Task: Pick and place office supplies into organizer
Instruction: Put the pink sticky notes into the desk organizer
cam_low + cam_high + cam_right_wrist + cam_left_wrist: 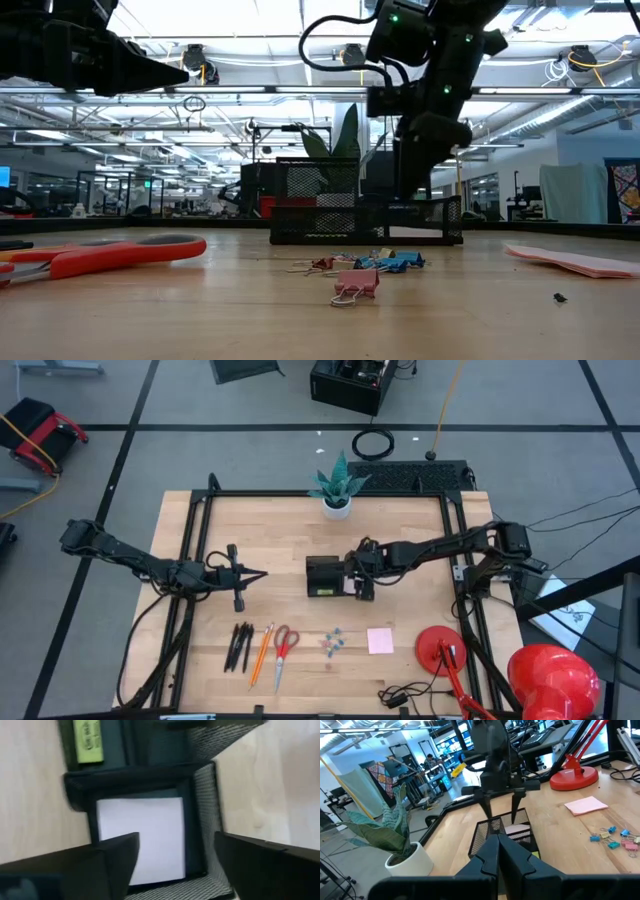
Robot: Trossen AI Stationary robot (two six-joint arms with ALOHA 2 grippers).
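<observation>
The black mesh organizer [322, 576] stands mid-table. My right gripper [175, 857] hangs open just above its right-hand compartment, fingers pointing down, nothing between them. A pale square pad [141, 837] lies flat in that compartment, and a green piece [89, 740] lies in the one beside it. My left gripper [256, 573] hovers shut and level to the organizer's left, holding nothing. Along the near edge lie black pens [240, 648], two orange pencils [262, 654], red-handled scissors [284, 651], small clips [333, 643] and a pink sticky-note pad [380, 641].
A white plant pot [337, 507] stands at the far edge behind the organizer. A red lamp's base [440, 650] and head [555, 680] sit at the near right, with a cable [400, 695] beside them. Bare wood lies between the organizer and the row of supplies.
</observation>
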